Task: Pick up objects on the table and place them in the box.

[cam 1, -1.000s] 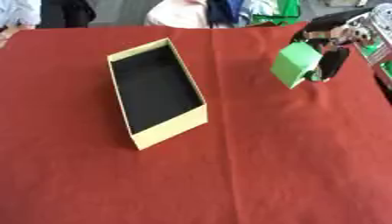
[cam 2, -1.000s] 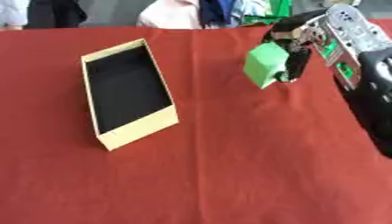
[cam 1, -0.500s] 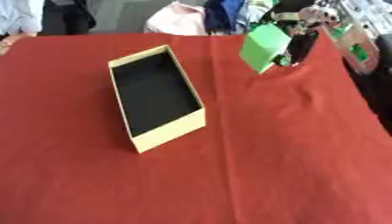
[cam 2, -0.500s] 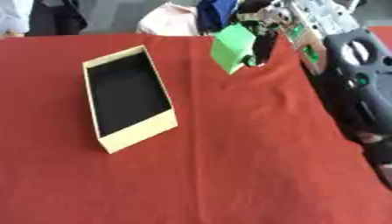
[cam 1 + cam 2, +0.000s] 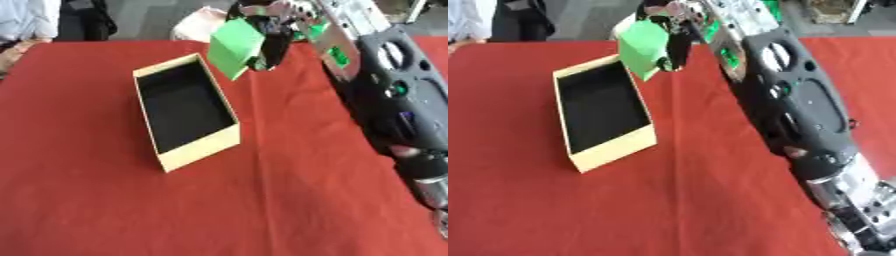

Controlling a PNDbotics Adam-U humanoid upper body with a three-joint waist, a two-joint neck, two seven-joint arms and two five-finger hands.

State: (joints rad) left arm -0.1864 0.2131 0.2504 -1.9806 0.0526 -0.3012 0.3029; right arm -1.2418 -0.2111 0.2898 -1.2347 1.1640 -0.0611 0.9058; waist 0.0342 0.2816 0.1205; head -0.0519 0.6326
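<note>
My right hand (image 5: 273,30) is shut on a green block (image 5: 234,47) and holds it in the air over the far right corner of the box. The box (image 5: 185,111) is a long open cardboard one with pale yellow walls and a black inside, lying askew on the red tablecloth (image 5: 105,200); nothing shows inside it. My black right arm (image 5: 394,105) stretches from the lower right up to the hand. The left hand is in neither view.
A person is partly in view at the table's far left corner. The red cloth covers the whole table, with bare cloth in front of and left of the box.
My right hand has carried the green block leftward, from the table's right side to above the box's far right corner. The camera has also shifted.
</note>
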